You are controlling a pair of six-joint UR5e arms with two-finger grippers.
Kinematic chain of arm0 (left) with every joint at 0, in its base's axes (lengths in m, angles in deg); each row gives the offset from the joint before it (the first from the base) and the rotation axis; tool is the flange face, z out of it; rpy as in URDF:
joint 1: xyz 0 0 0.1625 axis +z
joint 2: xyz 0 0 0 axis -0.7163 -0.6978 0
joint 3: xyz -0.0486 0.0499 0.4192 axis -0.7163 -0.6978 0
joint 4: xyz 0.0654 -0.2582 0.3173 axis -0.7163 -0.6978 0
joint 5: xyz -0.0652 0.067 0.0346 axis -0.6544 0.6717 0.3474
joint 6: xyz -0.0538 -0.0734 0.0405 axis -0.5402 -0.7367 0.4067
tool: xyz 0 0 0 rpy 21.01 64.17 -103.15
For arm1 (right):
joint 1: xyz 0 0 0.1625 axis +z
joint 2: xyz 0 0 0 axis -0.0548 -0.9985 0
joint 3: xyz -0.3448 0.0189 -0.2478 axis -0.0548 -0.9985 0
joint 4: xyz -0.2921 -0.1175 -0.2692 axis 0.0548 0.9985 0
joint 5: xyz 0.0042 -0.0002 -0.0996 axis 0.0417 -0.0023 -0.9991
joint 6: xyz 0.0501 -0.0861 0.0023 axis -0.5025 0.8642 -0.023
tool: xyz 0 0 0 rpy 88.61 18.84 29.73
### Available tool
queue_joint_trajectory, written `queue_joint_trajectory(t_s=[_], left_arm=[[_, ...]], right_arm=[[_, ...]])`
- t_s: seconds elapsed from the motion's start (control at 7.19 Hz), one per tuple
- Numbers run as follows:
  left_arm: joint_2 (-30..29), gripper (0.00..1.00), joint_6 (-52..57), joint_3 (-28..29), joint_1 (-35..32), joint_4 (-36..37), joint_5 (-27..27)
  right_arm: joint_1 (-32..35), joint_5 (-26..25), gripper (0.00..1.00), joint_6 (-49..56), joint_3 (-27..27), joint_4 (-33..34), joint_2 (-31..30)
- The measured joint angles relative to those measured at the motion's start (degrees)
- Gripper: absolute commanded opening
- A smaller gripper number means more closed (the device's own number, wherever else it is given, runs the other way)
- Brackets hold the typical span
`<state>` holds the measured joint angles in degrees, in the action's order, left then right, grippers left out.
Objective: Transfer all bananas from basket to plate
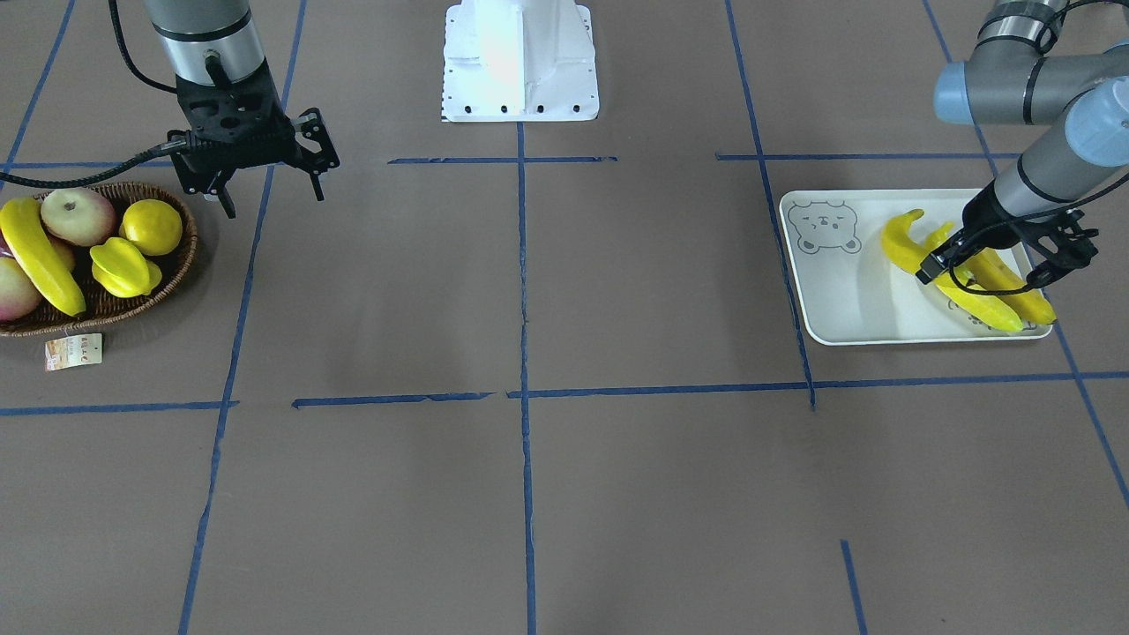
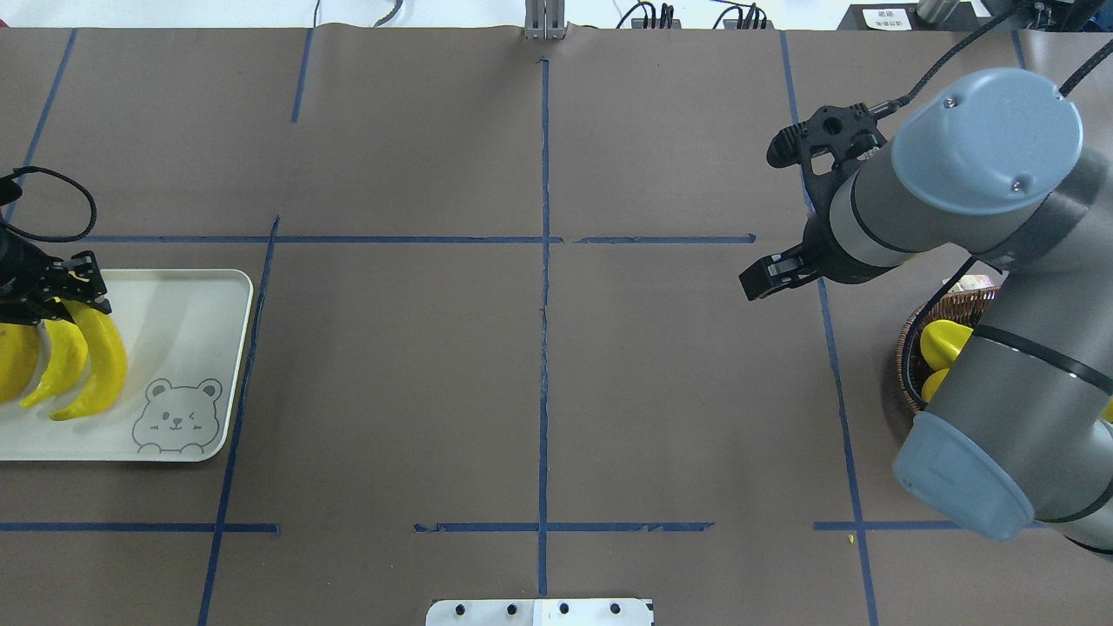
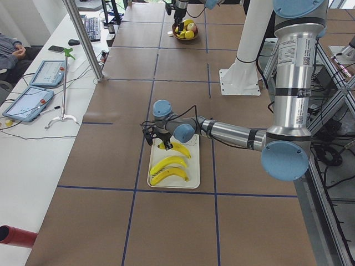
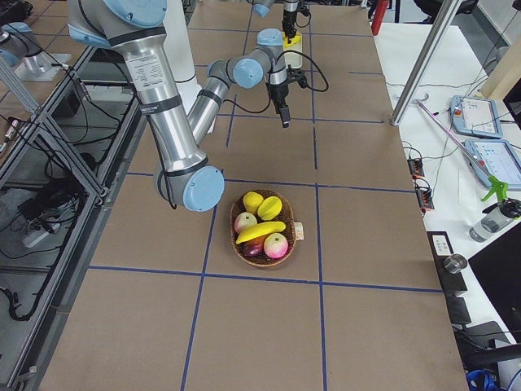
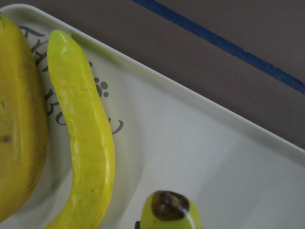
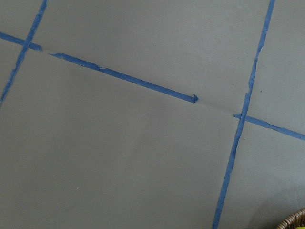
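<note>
Three bananas lie on the white plate [image 1: 847,309] with the bear drawing. My left gripper [image 1: 945,275] hangs low over the plate, its fingers closed on the end of the banana [image 2: 100,356] nearest the bear face. That banana's dark tip [image 5: 167,207] fills the bottom of the left wrist view, beside another banana [image 5: 88,138]. One more banana [image 1: 40,260] lies in the wicker basket [image 1: 181,273]. My right gripper [image 1: 269,190] is open and empty, hovering just beside the basket's rim, toward the table's middle.
The basket also holds apples [image 1: 78,216], a lemon [image 1: 152,227] and a starfruit [image 1: 123,266], and a paper tag [image 1: 73,351] lies beside it. The white robot base [image 1: 520,62] stands between the arms. A person's side table with tablets [image 3: 33,94] runs along the far edge.
</note>
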<state>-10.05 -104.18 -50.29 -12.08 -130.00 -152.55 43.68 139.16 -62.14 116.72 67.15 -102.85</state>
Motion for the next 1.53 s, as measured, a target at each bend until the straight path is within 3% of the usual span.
queue_joint_trajectory(t_s=[0.14, 0.28, 0.83, 1.25, 1.53], left_arm=[[-1.73, 0.91, 0.01, 1.94, -0.92, 0.00, 0.63], [-3.05, 1.00, 1.00, 3.61, -2.26, -0.04, 1.16], [-5.53, 1.00, 8.18, 3.05, -7.54, 0.84, -1.61], [-7.83, 1.00, 7.87, -1.64, -5.21, 1.08, -3.18], [-8.44, 1.00, 7.76, -2.77, -3.00, 0.99, -3.29]], right_arm=[[-0.02, 0.00, 0.99, 0.04, -0.05, 0.00, 0.02], [-0.02, 0.02, 0.99, 0.06, -0.09, 0.02, 0.03], [0.16, 0.06, 0.99, 0.66, 0.31, -0.03, -1.61], [0.95, 0.53, 0.99, 3.51, 6.10, -1.37, -11.45], [4.24, 3.79, 0.99, 9.22, 7.68, -10.72, -22.31]])
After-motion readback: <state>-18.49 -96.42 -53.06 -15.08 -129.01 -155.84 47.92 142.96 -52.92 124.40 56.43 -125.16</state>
